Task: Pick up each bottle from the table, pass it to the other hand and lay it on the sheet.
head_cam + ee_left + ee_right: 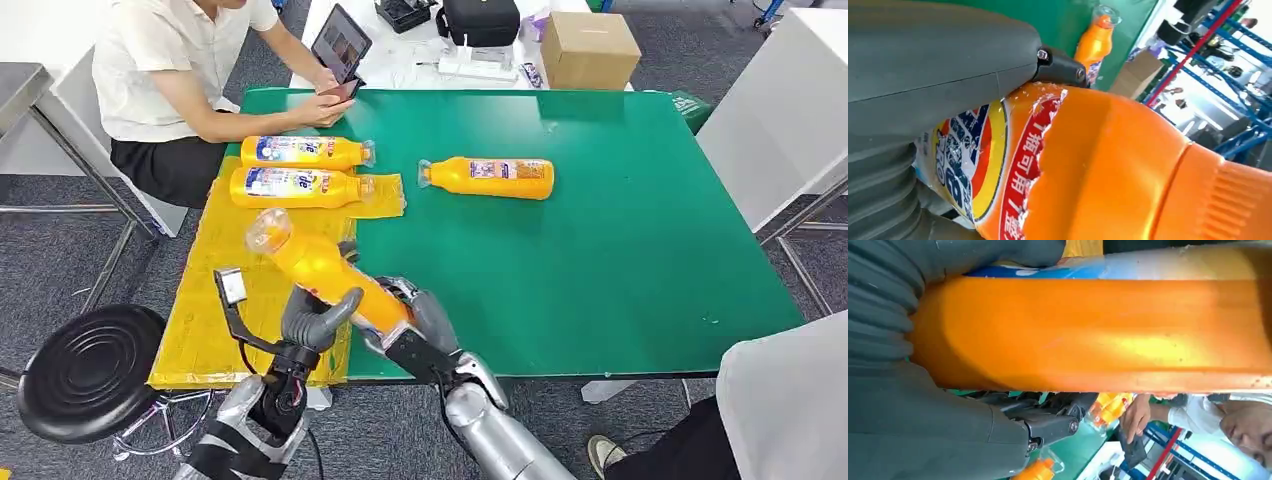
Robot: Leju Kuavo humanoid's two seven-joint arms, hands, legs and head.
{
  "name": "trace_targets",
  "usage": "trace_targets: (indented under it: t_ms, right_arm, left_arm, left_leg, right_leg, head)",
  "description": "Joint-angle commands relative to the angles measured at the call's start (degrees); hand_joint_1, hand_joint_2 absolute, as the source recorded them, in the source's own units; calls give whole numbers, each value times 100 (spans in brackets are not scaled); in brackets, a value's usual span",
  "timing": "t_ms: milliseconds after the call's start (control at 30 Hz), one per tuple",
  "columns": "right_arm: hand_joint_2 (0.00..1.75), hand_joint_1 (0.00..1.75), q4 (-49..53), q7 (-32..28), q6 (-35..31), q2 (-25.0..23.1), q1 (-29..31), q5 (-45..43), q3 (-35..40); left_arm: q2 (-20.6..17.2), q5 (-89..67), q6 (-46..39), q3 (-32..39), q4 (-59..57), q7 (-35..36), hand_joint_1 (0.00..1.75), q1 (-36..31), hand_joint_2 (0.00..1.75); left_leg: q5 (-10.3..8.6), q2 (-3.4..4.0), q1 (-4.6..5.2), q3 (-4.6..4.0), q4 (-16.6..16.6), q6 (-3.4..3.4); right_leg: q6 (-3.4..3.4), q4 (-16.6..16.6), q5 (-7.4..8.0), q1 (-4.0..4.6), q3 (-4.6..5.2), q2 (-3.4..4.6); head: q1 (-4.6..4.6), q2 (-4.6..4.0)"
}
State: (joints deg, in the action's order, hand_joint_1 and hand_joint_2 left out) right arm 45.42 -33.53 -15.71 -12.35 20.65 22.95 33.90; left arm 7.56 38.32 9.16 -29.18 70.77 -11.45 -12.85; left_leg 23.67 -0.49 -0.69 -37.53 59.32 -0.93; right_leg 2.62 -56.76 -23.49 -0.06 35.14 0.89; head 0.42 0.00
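Observation:
An orange bottle with a clear cap hangs tilted over the table's front edge, cap pointing up and to the left. My left hand wraps its middle, and my right hand grips its base end. In the left wrist view the bottle lies under my left hand's thumb. It also lies against my right hand as a long orange bottle body. Two more bottles lie side by side on the yellow sheet. Another bottle lies on the green table.
A person sits at the back left holding a tablet over the table corner. A black stool stands at the left. A cardboard box and a black case stand behind the table. Another person's leg is at the lower right.

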Motion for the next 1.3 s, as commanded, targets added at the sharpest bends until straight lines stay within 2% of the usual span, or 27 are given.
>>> trace_targets:
  t_ms: [33,67,133,167,367,467,533,600,667,700,767,800,833,867,900,933,967,1000,1033,1100,1300]
  right_arm:
    - [175,113,-743,-87,184,-26,254,-34,413]
    - [175,5,-759,-91,217,-35,245,-42,428]
    - [175,0,-761,-138,169,-42,226,43,505]
    - [0,0,-753,-168,119,-45,203,82,535]
    - [0,0,-736,-202,-29,-42,144,187,606]
    - [0,0,-604,-219,-320,49,42,370,705]
    - [0,0,-508,-238,-379,118,-18,401,732]
    - [0,0,-452,-266,-383,149,-27,399,699]
    - [0,0,-446,-245,-380,139,-13,417,629]
    - [0,0,-469,-242,-364,120,16,441,596]
    - [0,0,-500,-254,-302,80,51,471,546]
    - [0,0,-514,-269,-256,49,72,467,518]
    - [175,0,-512,-276,-262,40,74,463,502]
    - [175,0,-516,-278,-237,9,95,473,484]
    - [175,0,-523,-278,-231,-2,102,478,474]
    - [175,0,-527,-269,-206,-33,120,482,460]
    - [175,0,-527,-269,-206,-33,120,482,460]
    - [175,0,-528,-288,-121,-53,143,490,470]
    - [175,0,-522,-305,-102,-64,151,503,473]
    - [175,0,-509,-314,-53,-84,167,527,463]
    - [175,0,-475,-328,-1,-85,169,524,420]
  left_arm:
    - [-9,-69,96,-117,-506,-89,175,-377,175]
    - [-25,-71,96,-102,-487,-101,175,-359,175]
    - [-55,-93,73,-56,-445,-148,175,-338,175]
    - [-71,-114,45,-18,-425,-180,175,-328,175]
    - [-130,-186,-66,97,-378,-256,175,-321,175]
    - [-266,-880,-752,289,-308,-486,175,-382,175]
    - [-411,-1588,-1141,477,-292,-690,175,-481,175]
    - [-564,-3264,-2460,529,-525,-1034,175,-746,175]
    - [-535,-4471,-3272,713,-864,-1081,175,-935,175]
    - [-530,-5266,-3795,766,-1106,-1022,171,-1051,175]
    - [-542,-6329,-4283,791,-1513,-864,168,-1229,175]
    - [-597,-7331,-4742,636,-1922,-381,161,-1413,175]
    - [-616,-7636,-4838,577,-2042,-270,148,-1473,175]
    - [-631,-8386,-4916,724,-2303,-25,124,-1590,175]
    - [-637,-9106,-4916,773,-2403,377,82,-1631,175]
    - [-581,-9665,-4916,786,-2785,585,84,-1795,175]
    - [-581,-9665,-4916,786,-2785,585,99,-1795,175]
    - [-438,-9533,-4441,868,-3361,406,143,-2024,175]
    - [-386,-9499,-4221,870,-3574,298,161,-2146,175]
    - [-251,-9619,-3742,735,-4068,207,175,-2456,175]
    - [-81,-9606,-3504,725,-4261,165,175,-2662,175]
  left_leg:
    - [2,0,0,13,-4,1]
    - [6,0,4,32,-8,2]
    - [3,-1,1,22,-7,2]
    - [6,0,5,34,-9,2]
    - [3,1,0,14,-5,1]
    - [6,-2,4,34,-9,2]
    - [3,3,0,17,-5,2]
    - [1,4,-2,14,-5,3]
    - [0,-5,-1,16,-5,4]
    - [3,-3,1,33,-9,6]
    - [0,-2,3,33,-12,5]
    - [-2,-4,-1,16,-6,3]
    - [-1,0,2,30,-11,4]
    - [-5,-4,1,21,-8,3]
    - [-4,-3,4,31,-10,3]
    - [-5,4,0,15,-6,2]
    - [-3,7,2,24,-8,2]
    - [-4,5,2,18,-6,2]
    - [-1,7,4,33,-9,3]
    - [-4,-10,2,25,-5,3]
    - [-5,-14,0,12,1,-1]
  right_leg:
    - [-3,3,-3,1,-13,-6]
    - [-5,3,-9,-2,-29,-11]
    - [-5,4,-6,1,-21,-10]
    - [-6,3,-10,-3,-30,-11]
    - [-3,3,-4,1,-13,-6]
    - [-6,4,-10,-1,-31,-13]
    - [-5,3,-3,1,-15,-5]
    - [-6,3,-2,3,-13,-5]
    - [-7,1,-5,2,-15,-16]
    - [-10,0,-9,1,-29,-17]
    - [-9,1,-7,-1,-28,-15]
    - [-4,0,-3,2,-15,-11]
    - [-5,2,-5,-1,-26,-10]
    - [-4,-1,-3,0,-19,-11]
    - [-5,-1,-6,-3,-28,-13]
    - [-3,-2,0,0,-12,-2]
    - [-5,-2,-2,-1,-20,-2]
    - [-4,-4,-1,-2,-16,-4]
    - [-6,-3,-4,-3,-28,-5]
    - [-6,-5,-6,-1,-26,-22]
    - [-3,-7,-6,1,-15,-23]
  head:
    - [-2,0]
    - [0,0]
    - [0,0]
    - [-2,0]
    - [0,0]
    - [0,0]
    - [0,0]
    - [0,0]
    - [2,0]
    - [0,0]
    - [0,0]
    - [0,0]
    - [0,0]
    - [2,0]
    - [-2,0]
    - [4,0]
    - [2,0]
    - [0,0]
    - [0,0]
    - [0,0]
    - [2,0]
